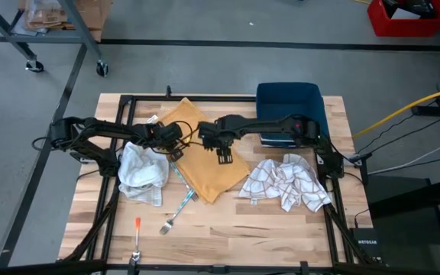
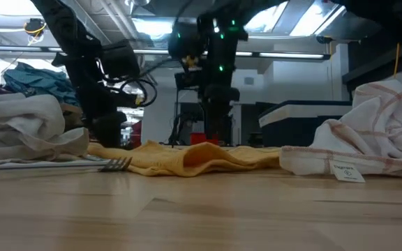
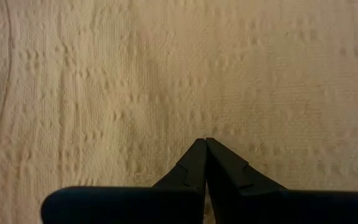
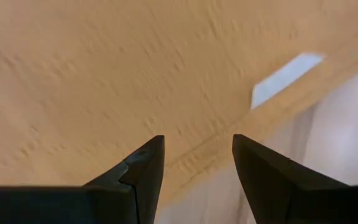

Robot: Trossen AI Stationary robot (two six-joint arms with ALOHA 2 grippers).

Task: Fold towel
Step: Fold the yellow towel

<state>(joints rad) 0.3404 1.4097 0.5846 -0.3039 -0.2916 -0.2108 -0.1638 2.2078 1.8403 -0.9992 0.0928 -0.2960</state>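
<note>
Lying aslant across the middle of the desk, the yellow towel runs its long axis from near the far edge down toward the near edge, veering to the right as it comes forward. It already looks doubled over on itself, a thick soft ridge showing along its near side in the low view.

Both arms meet over its far half. The left tool sits at the towel's left long edge, its fingers pressed together tip to tip; the left wrist view shows only woven yellow cloth beyond them, and whether a pinch of fabric is caught between them cannot be made out. The right tool hangs over the middle of the cloth, a little toward the right long edge, its fingers partly open with nothing between them. Its wrist view looks down on a hemmed border with a small white tag just past the tips.

So the unfolded length lies nearer the front of the desk than either tool, and a fold along the long axis would likely mean carrying one long edge over to the other. The right tool is the one free to take a corner (the left sits closer to the edge but is already closed).

A crumpled white cloth lies just left of the towel, a checked one to its right.
</note>
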